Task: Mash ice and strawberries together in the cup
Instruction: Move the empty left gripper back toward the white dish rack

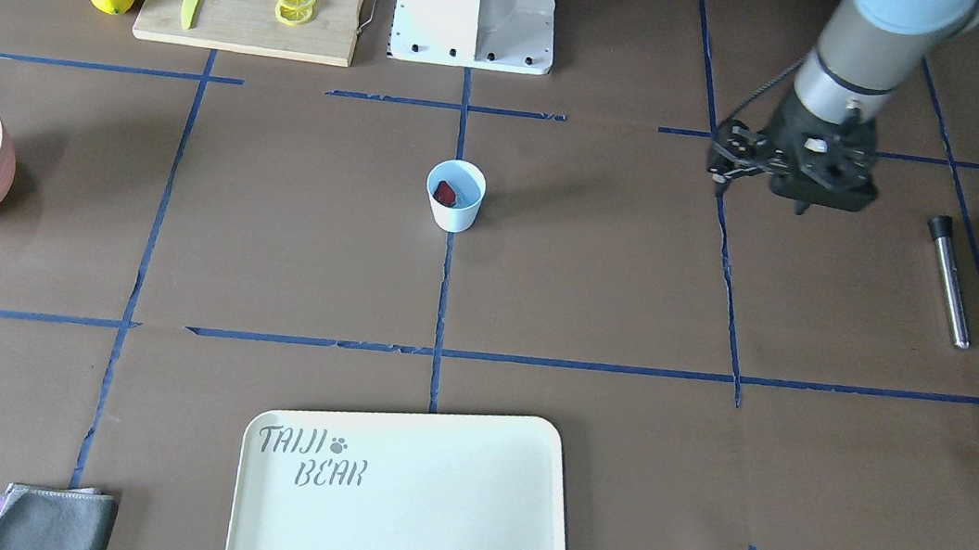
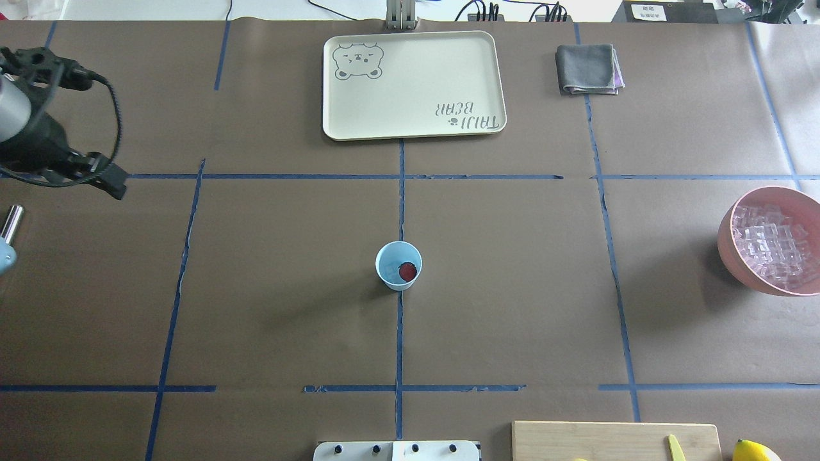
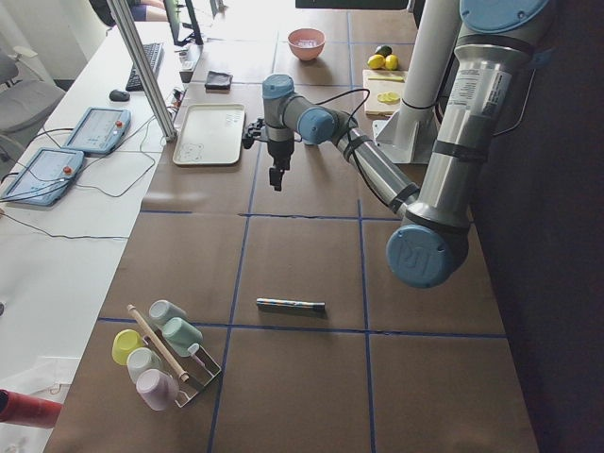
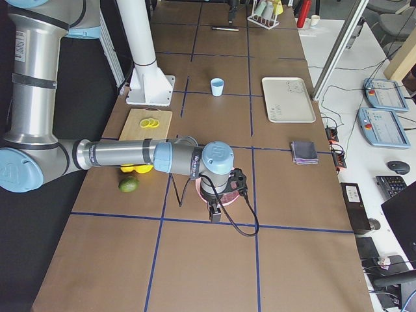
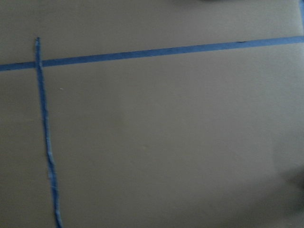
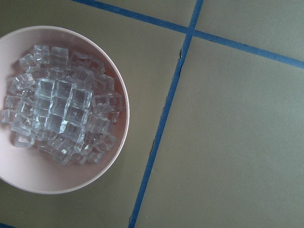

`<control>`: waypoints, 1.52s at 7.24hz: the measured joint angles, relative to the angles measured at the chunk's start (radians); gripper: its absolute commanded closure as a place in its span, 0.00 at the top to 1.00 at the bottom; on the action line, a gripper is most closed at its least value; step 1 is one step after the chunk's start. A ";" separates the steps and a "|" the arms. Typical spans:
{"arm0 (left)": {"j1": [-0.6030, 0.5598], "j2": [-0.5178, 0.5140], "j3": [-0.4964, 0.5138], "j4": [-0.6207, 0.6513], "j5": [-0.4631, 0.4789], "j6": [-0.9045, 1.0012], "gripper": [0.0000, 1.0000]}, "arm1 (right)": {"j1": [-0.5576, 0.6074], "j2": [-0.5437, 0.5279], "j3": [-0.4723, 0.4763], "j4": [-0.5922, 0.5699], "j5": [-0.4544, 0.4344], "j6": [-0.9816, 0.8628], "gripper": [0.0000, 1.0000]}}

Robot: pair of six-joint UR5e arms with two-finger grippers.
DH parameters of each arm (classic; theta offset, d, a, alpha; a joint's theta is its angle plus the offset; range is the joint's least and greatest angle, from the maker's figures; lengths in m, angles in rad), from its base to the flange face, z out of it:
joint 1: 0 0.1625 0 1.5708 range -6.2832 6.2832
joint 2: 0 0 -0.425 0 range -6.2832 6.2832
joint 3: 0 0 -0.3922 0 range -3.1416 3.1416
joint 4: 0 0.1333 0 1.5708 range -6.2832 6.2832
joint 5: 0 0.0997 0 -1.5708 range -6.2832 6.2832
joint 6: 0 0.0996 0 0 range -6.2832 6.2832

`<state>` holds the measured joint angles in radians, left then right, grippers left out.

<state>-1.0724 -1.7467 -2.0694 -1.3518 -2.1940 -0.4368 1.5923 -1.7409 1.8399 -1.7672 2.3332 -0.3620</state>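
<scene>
Cup stands mid-surface with the strawberry inside; it holds no ice. Mashing not begun. Ice heaped in pink bowl, well apart, under right gripper. Left gripper hangs near metal rod. Both jaws: open. Tray well off; nothing crowds cup.

Small light-blue tapered cup, no handle: upright mid-desk, mouth up, set on a blue tape line. Inside, against the wall and well below the rim, one small bright red bumpy strawberry piece. Pile of small clear glassy ice cubes, many alike, heaped in a big round pink bowl on the robot's right, well apart from the cup.
</scene>
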 measured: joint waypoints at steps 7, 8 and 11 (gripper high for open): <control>-0.410 0.269 0.316 -0.389 -0.160 0.301 1.00 | 0.000 0.002 0.003 0.000 0.000 0.000 1.00; -0.383 0.270 0.403 -0.548 -0.157 0.208 1.00 | 0.000 0.001 0.004 0.000 0.000 0.000 1.00; -0.192 0.268 0.582 -0.887 -0.051 -0.038 1.00 | 0.000 0.000 0.004 0.000 0.000 0.000 1.00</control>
<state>-1.2644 -1.4786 -1.4874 -2.2386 -2.2454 -0.4749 1.5922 -1.7408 1.8438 -1.7671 2.3332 -0.3620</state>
